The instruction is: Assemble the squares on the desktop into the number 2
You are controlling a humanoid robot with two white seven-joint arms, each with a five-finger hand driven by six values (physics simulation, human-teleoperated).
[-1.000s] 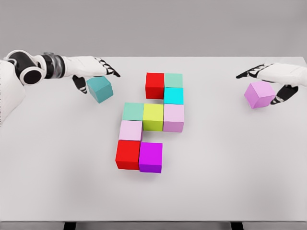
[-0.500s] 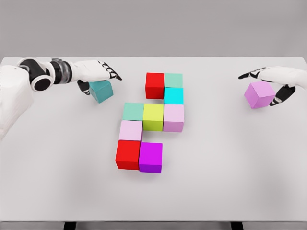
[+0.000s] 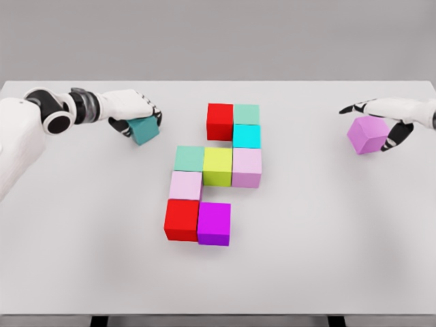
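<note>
Head view, bottom row: bright red cube (image 3: 181, 219) touches vivid magenta cube (image 3: 214, 223) on the plain white desktop (image 3: 327, 238); I judge a third cube is missing on its right.
Left link: pale pink cube (image 3: 185, 184) sits above the red one.
Middle row: mint green cube (image 3: 189, 158), yellow-green cube (image 3: 218, 166), light lilac cube (image 3: 246, 167), all touching.
Right link: cyan cube (image 3: 246, 135).
Top row: second mint cube (image 3: 246, 114) beside second red cube (image 3: 220, 121); one place left of it looks unfilled.
My left hand (image 3: 135, 109): fingers curled over the teal cube (image 3: 144, 129), gripping it, well left of the figure.
My right hand (image 3: 385, 117): fingers still open around the orchid-pink cube (image 3: 368, 134), far right.
Progress: mostly built, two cubes left.
</note>
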